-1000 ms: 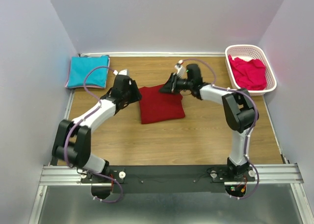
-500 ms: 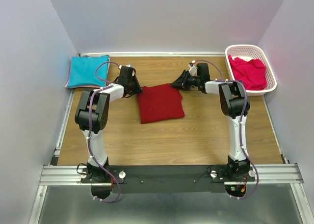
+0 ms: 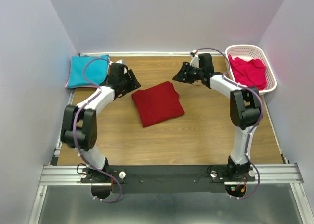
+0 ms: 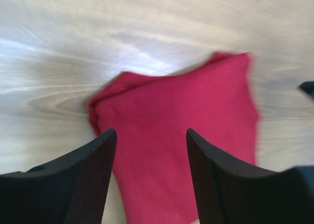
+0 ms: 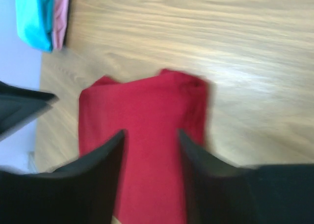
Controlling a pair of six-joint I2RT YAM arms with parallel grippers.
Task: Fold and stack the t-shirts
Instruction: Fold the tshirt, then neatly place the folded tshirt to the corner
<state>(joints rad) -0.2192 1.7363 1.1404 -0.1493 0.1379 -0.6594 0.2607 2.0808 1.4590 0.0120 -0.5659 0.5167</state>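
While left hand (image 4: 149,133) and right hand (image 5: 151,132) gape empty, the dark red tee (image 3: 158,104) lies skewed, nearly square.

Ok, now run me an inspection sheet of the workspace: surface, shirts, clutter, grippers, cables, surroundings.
Surface: wooden table, bare wood around the shirts.
Job's things: dark red t-shirt folded, mid-table; turquoise t-shirt folded, far left corner; pinkish-red t-shirt crumpled in the white basket, far right.
Clutter: nothing seen.
Grippers: left gripper open, empty, beside the dark red t-shirt's far left corner; right gripper open, empty, beyond its far right corner.
Cables: purple cable loops over the turquoise t-shirt; another purple cable arches above the right arm.
Surroundings: walls on three sides; metal rail at the near edge.
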